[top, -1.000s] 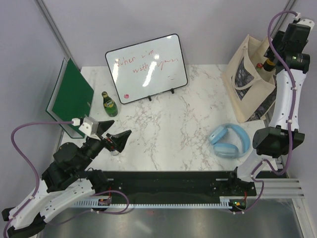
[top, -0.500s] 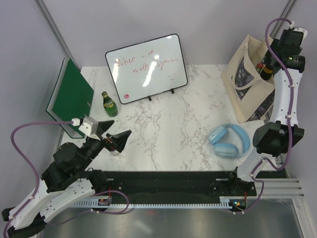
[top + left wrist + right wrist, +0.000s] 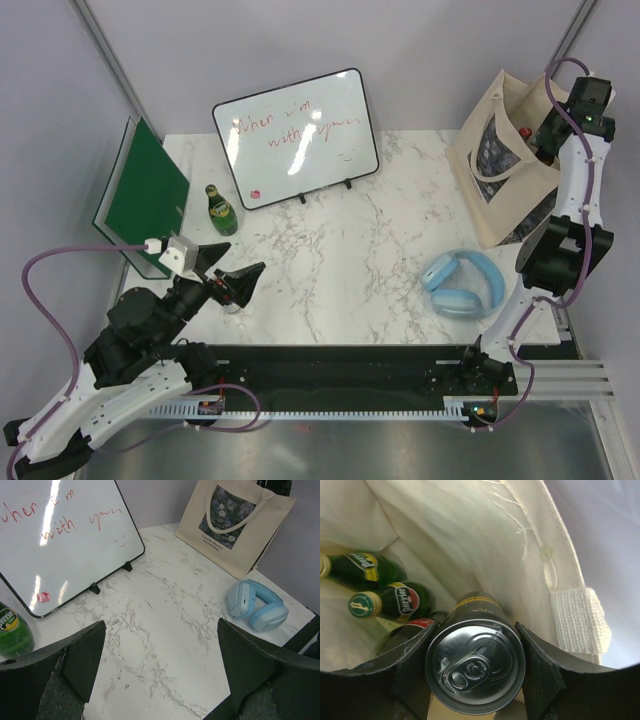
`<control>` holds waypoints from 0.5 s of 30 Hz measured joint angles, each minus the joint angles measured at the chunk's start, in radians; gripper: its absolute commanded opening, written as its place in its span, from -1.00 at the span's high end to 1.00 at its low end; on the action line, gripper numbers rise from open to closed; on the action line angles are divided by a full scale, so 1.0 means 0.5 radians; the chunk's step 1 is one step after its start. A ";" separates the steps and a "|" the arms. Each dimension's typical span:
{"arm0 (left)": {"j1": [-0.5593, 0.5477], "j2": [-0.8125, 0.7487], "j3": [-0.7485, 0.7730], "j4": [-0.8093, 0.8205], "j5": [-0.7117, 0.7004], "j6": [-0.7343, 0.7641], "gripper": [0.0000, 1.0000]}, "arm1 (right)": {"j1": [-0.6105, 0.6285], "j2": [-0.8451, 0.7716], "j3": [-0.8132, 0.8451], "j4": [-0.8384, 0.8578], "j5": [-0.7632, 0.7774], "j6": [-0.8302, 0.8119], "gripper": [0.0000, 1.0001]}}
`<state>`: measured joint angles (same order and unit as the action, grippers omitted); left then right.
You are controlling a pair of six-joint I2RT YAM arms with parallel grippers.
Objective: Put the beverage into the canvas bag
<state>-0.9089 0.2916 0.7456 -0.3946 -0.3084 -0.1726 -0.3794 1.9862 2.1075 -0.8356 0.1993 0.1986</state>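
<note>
Cream canvas bag (image 3: pixel 485 540) interior: your right tool (image 3: pixel 476 680) clamps can (image 3: pixel 472 662), bottles (image 3: pixel 395 600) below-left of it. Lower clear of them, then release. Left tool (image 3: pixel 160 650) spread wide, empty.

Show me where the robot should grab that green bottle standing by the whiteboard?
Probably the wide lower body of the green bottle, with the left arm's fingers coming in level from the near side. It stands upright, the whiteboard is behind it and the green folder is to its left, so the front looks open.
</note>
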 measured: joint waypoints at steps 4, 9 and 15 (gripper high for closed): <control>0.000 0.000 0.000 0.000 0.000 0.000 -0.99 | 0.002 0.047 0.057 -0.006 -0.046 0.014 1.00; 0.000 0.000 0.000 0.000 -0.001 0.000 -0.99 | 0.005 0.048 0.037 0.007 -0.095 0.037 1.00; 0.000 -0.001 0.000 0.000 -0.001 0.000 -0.99 | 0.008 0.046 -0.092 0.095 -0.109 0.051 0.99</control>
<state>-0.9089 0.2913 0.7456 -0.3946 -0.3088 -0.1726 -0.3752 2.0090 2.0613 -0.7883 0.1448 0.2241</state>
